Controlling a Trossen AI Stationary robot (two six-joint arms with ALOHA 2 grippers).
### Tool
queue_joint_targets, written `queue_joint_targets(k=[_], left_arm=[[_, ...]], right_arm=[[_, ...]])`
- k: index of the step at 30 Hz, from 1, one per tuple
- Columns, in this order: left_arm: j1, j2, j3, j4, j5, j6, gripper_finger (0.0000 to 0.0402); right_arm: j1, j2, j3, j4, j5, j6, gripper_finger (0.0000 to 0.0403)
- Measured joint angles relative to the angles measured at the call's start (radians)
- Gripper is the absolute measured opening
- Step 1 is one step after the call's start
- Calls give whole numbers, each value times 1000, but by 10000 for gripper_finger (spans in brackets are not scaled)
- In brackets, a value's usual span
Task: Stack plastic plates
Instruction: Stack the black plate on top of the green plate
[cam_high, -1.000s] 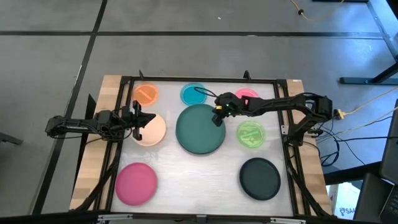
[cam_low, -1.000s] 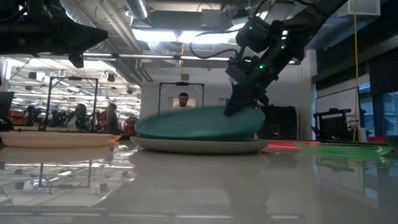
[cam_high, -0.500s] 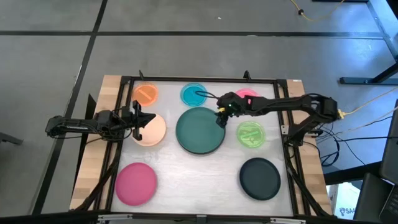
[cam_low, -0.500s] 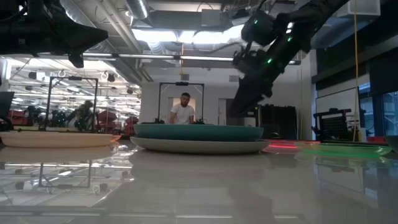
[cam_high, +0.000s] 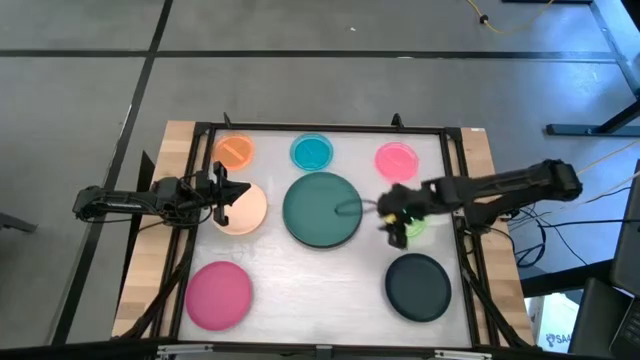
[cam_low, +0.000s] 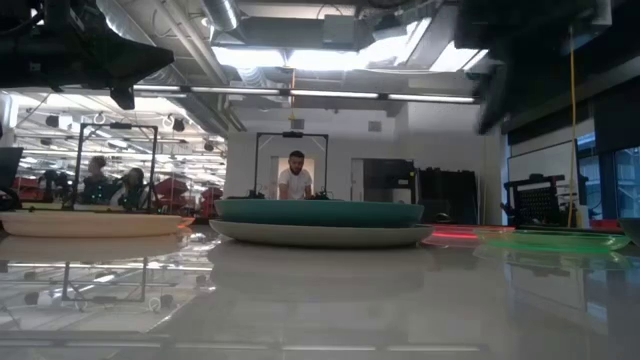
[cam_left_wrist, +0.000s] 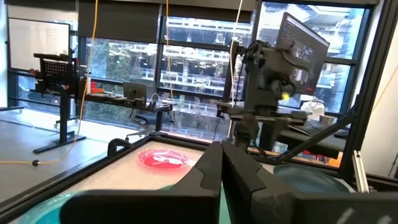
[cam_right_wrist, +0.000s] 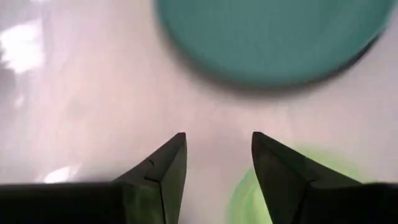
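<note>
The teal-green plate (cam_high: 322, 208) lies level on the grey plate (cam_low: 320, 236) at the table's middle. Around them lie the peach (cam_high: 245, 210), green (cam_high: 408, 226), black (cam_high: 418, 287) and magenta (cam_high: 219, 294) plates. Along the far edge are the small orange (cam_high: 234, 151), blue (cam_high: 312, 152) and pink (cam_high: 397, 159) plates. My right gripper (cam_right_wrist: 217, 155) is open and points down between the teal-green plate's right rim and the green plate (cam_right_wrist: 249, 193), touching neither. My left gripper (cam_left_wrist: 222, 163) is shut and hovers by the peach plate's left side.
A dark frame (cam_high: 456, 180) runs round the white work surface. Bare surface lies along the near edge between the magenta and black plates. People (cam_low: 295, 180) are in the room beyond the far edge.
My right gripper has let go of the teal-green plate's far right rim, risen, and swung toward the table's right and near edges, ending over the green plate's left side. The teal-green plate, tilted before with its right side raised, has dropped level onto the grey plate.
</note>
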Motion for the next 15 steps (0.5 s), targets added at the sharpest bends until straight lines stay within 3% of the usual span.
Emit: queue_joint_targets(k=[8,15], left_arm=[[0,0,0,0,10,0,0],[0,0,0,3,19,0,0]], right_arm=[[205,9,-44,-202,-38,196,172],[274,9,-145,-183,-35,250,172]])
